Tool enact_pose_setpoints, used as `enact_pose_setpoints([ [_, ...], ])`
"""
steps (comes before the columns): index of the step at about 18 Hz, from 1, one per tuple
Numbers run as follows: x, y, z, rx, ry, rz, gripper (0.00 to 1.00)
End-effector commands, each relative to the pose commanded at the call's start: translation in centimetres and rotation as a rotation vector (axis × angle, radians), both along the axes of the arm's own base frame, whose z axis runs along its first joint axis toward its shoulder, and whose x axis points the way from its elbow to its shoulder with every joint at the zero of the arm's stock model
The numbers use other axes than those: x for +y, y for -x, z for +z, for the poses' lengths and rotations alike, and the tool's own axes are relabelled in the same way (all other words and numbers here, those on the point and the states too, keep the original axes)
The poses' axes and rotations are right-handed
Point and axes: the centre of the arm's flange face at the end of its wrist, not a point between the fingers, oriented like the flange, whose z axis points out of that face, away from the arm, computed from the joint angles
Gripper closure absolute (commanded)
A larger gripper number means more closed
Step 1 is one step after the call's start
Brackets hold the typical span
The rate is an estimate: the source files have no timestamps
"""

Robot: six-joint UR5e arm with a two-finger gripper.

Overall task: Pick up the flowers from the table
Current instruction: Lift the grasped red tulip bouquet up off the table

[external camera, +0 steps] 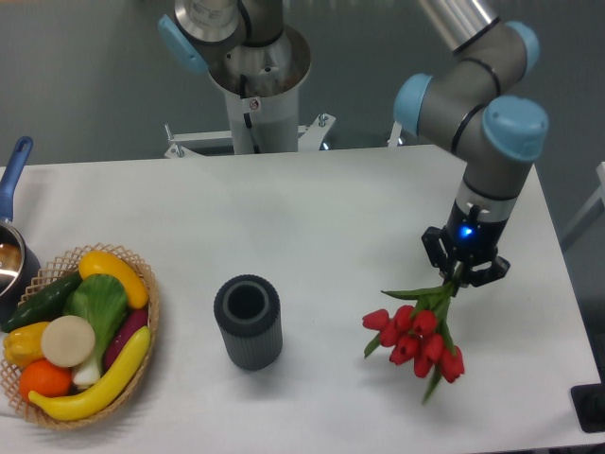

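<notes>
Red tulip bunch (419,336) is held by its stems in the gripper (462,271), fingers clamped; blooms hang over the white table (331,218).

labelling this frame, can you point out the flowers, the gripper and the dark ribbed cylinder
flowers (421,339): fixed camera view, on the red tulip heads.
gripper (461,274): fixed camera view, between the fingertips at the stems.
dark ribbed cylinder (249,333): fixed camera view, on its ribbed side wall.
</notes>
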Motion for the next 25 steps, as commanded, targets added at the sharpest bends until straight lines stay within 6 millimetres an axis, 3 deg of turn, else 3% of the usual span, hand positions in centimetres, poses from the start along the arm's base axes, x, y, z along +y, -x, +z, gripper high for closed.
enact_pose_setpoints([
  [5,1.1,-1.7,4.9,-0.053,-0.223,-0.021,0.83],
  [10,-1.2,-1.0,8.1,-0.130,-0.432,-0.004,0.83],
  [15,-2.5,-0.5,8.9,-0.183,-0.548,-0.008,0.83],
  [25,-2.5,-0.3,9.6,-0.172,-0.557,-0.015,0.83],
])
